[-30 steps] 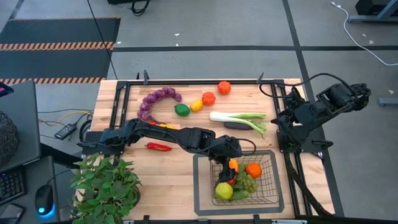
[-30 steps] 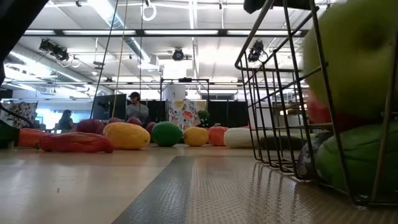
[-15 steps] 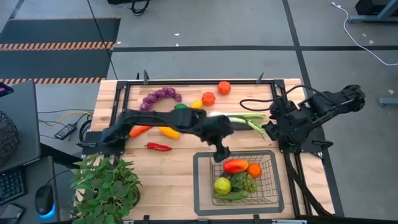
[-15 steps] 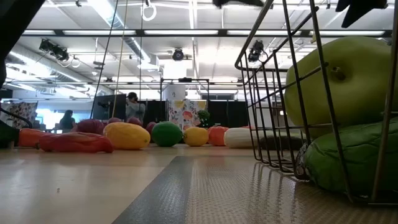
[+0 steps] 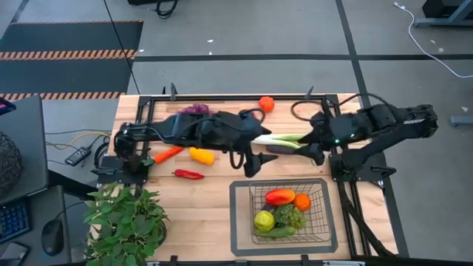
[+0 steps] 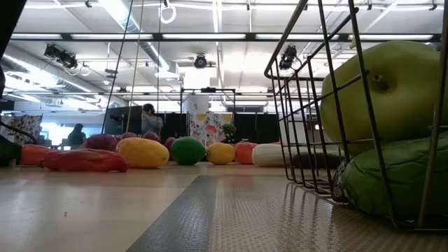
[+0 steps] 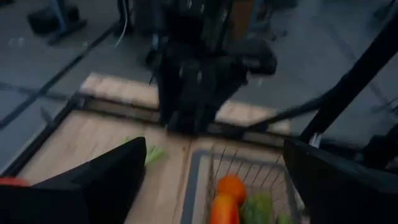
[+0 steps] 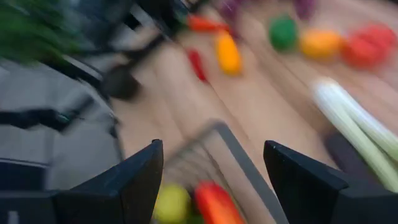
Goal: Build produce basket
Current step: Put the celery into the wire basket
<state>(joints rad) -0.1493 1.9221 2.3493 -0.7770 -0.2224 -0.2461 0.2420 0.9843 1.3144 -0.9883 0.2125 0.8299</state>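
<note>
Now the wooden table [image 5: 199, 199] sits on a grey floor. Both the left gripper [image 5: 251, 163] and right gripper [image 5: 316, 154] hang spread apart, holding nothing, behind the basket [image 5: 290, 210] of produce [image 5: 281, 197].

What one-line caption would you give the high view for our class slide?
Both arms reach over the table's middle behind a wire basket holding six toy produce pieces, with leek, yellow pepper and chilli outside.

Basket [image 5: 322, 235] near front edge (right half); leek [image 5: 284, 139] lies behind it.
</note>
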